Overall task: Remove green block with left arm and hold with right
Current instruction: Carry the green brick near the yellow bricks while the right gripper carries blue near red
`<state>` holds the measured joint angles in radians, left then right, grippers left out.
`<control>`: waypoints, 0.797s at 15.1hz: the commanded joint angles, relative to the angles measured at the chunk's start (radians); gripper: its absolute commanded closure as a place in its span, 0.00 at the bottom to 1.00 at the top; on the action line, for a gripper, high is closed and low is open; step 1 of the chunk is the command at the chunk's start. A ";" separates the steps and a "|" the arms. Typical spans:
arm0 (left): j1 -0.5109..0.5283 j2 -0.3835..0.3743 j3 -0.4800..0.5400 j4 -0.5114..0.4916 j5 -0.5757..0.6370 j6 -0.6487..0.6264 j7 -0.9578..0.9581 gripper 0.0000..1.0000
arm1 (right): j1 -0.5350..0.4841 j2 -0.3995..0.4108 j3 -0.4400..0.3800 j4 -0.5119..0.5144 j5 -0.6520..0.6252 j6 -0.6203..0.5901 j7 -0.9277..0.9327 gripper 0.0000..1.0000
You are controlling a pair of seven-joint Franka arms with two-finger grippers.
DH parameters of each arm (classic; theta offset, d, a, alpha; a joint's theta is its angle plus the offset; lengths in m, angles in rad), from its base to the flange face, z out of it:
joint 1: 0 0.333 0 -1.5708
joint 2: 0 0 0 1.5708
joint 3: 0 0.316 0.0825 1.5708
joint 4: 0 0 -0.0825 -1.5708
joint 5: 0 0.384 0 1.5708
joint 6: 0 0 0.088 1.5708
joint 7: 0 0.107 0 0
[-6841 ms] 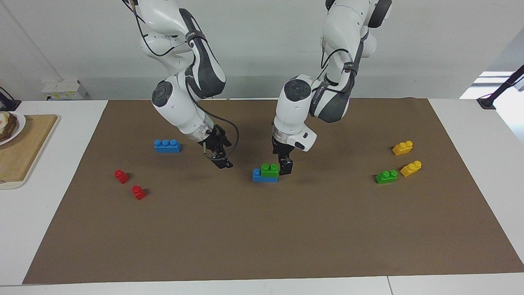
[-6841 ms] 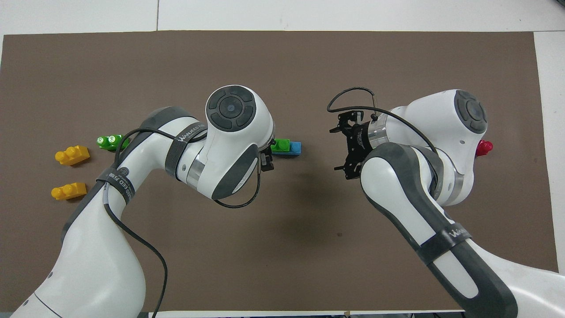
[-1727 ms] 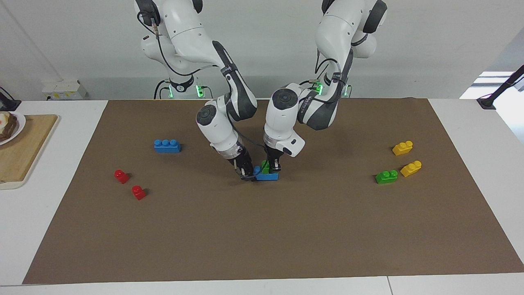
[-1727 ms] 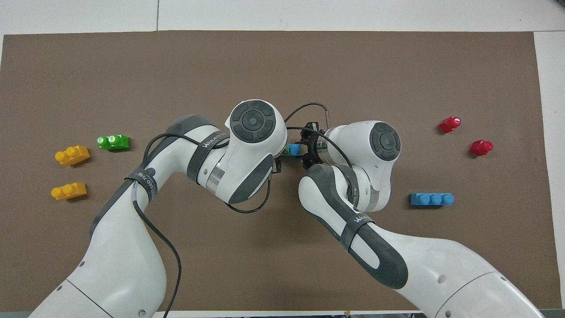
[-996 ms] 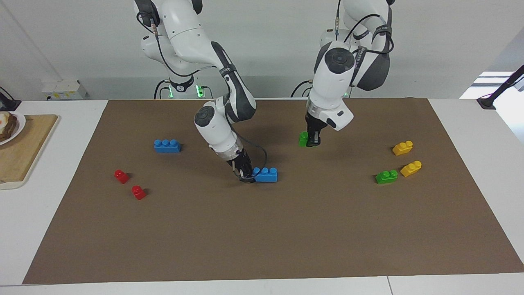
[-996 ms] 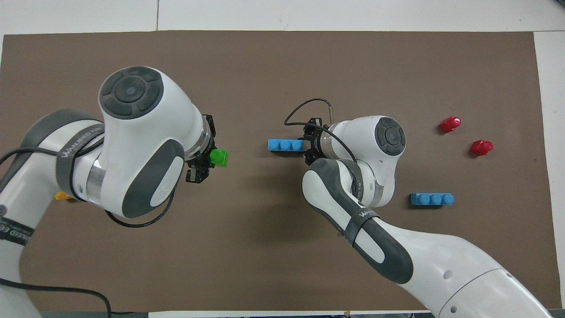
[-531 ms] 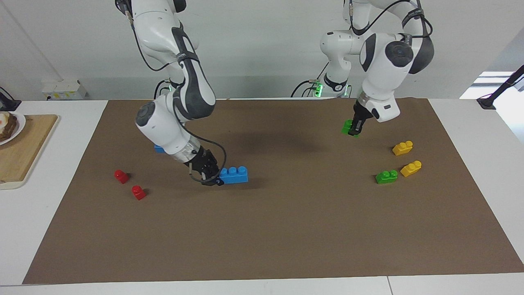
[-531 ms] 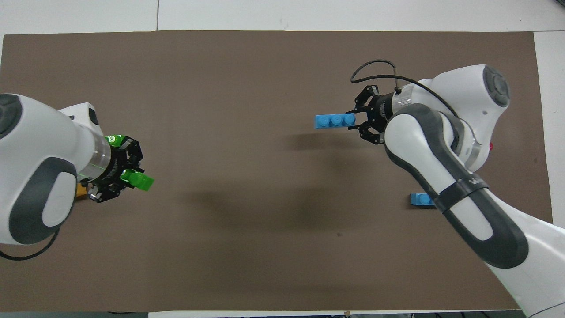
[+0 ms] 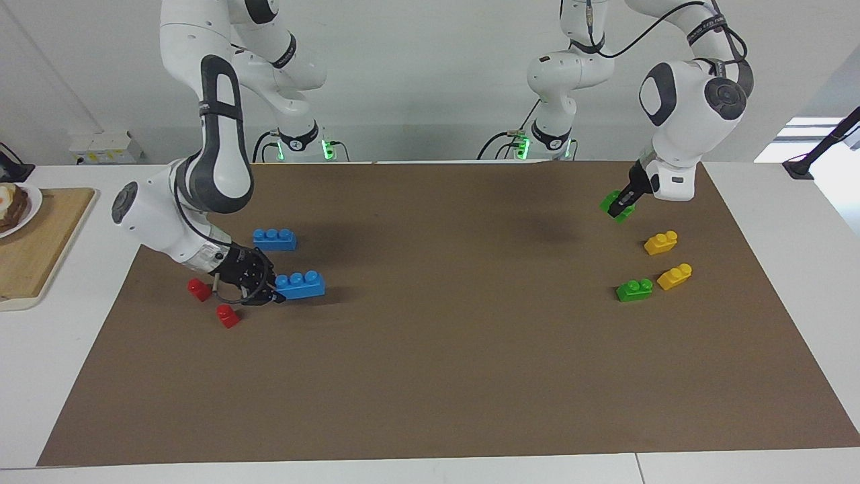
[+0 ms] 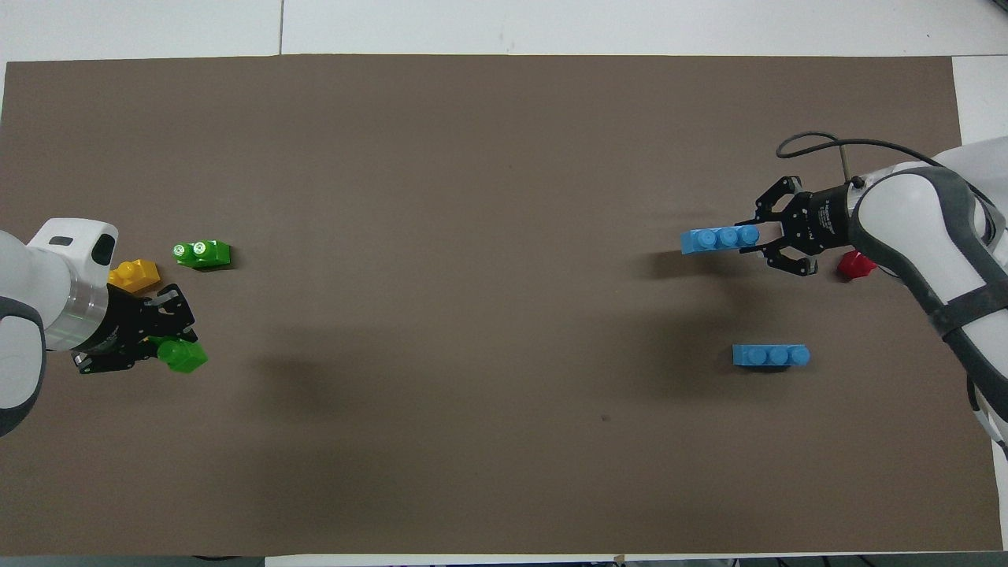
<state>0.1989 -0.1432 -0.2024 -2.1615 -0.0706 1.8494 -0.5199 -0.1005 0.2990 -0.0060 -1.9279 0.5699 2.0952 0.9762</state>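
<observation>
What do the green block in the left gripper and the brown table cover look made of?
Green block: looks like moulded plastic, smooth and slightly glossy, judging by its bright even colour and rounded studs. It is clamped in the left gripper. Brown cover: seems paper or thin card, matte, flat with straight cut edges; fabric cannot be ruled out.

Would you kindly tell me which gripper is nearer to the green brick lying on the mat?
Left. The left gripper, holding the green block, is in the air near the green brick on the mat; the right gripper, holding a blue brick, is at the right arm's end.
</observation>
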 commanded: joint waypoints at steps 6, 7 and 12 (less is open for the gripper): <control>0.025 0.016 -0.008 -0.127 -0.018 0.215 0.412 1.00 | -0.059 -0.035 0.014 -0.057 -0.059 -0.034 -0.005 1.00; 0.028 0.042 -0.008 -0.126 -0.018 0.235 0.466 1.00 | -0.059 -0.029 0.014 -0.071 -0.065 -0.015 -0.007 1.00; 0.080 0.073 -0.008 -0.143 -0.018 0.280 0.557 1.00 | -0.061 -0.021 0.014 -0.095 -0.068 0.017 0.001 1.00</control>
<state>0.2639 -0.0760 -0.2017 -2.2855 -0.0714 2.0930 0.0004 -0.1443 0.2886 -0.0063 -2.0000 0.5168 2.0928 0.9762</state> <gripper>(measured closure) 0.643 0.652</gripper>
